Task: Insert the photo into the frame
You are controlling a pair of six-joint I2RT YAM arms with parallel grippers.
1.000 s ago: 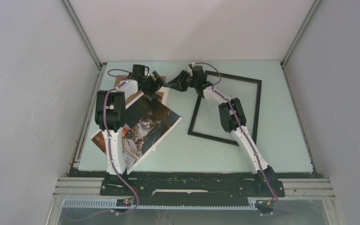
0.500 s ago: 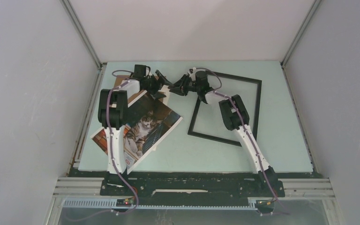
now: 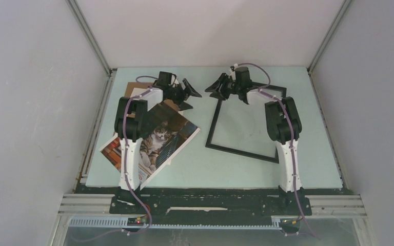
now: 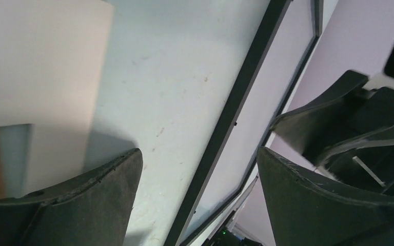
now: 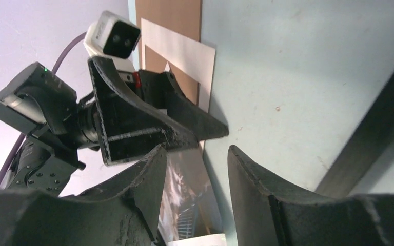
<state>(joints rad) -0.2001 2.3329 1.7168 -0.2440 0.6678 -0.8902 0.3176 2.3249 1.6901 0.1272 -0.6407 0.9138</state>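
Note:
The photo [image 3: 160, 136], a glossy cat print, lies flat at the table's left, partly under the left arm. To its right the black frame [image 3: 241, 152] lies flat. My left gripper [image 3: 191, 93] hovers open over the bare table between the photo's far end and the frame and holds nothing. In the left wrist view the left gripper [image 4: 200, 169] has the frame's edge [image 4: 236, 118] showing between its jaws. My right gripper [image 3: 217, 87] is open and empty at the frame's far left corner, facing the left one. In the right wrist view the right gripper [image 5: 196, 151] shows the photo [image 5: 184, 205] through its gap.
A brown cardboard board [image 3: 132, 89] and a white mat sheet [image 3: 177, 105] lie under the photo's far end, also the board [image 5: 169, 31] and mat [image 5: 184, 56] in the right wrist view. Grey walls enclose the pale green table [image 3: 313, 128] on three sides.
The right arm has swung right, pulling its gripper away from the left gripper, and its jaws have widened. The left gripper shifted slightly right. Photo and frame lie as before.

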